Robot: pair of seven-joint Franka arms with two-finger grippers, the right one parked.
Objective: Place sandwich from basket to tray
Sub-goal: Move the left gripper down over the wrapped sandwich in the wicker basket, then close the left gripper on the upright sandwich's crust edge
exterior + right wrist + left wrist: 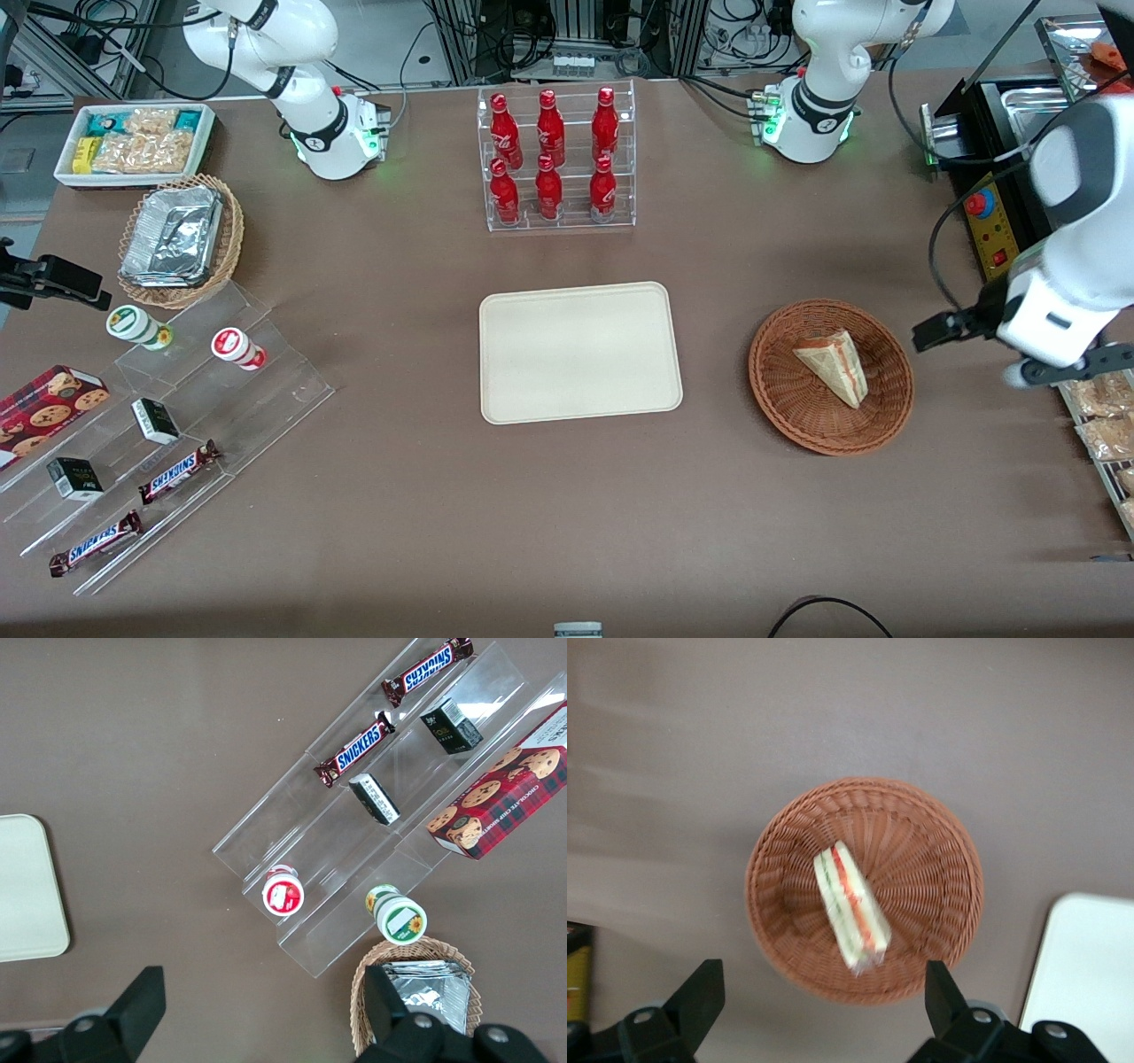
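The sandwich (833, 365), a pale wedge with red and green filling, lies in the round reddish-brown basket (780, 408). Beside the basket, toward the parked arm's end, is the cream tray (580, 352) with nothing on it. My left gripper (1032, 350) hangs high above the table beside the basket, toward the working arm's end. In the left wrist view the gripper (821, 988) is open, its black fingertips (700, 992) spread wide and holding nothing. The sandwich (850, 904) and basket (921, 842) lie well below them, and a corner of the tray (1085, 974) shows.
A clear rack of red bottles (556, 159) stands farther from the camera than the tray. A black appliance (992, 213) and snack packets (1103, 416) line the working arm's end. A tan foil basket (177, 239), a white snack box (133, 142) and acrylic shelves (159, 425) fill the parked arm's end.
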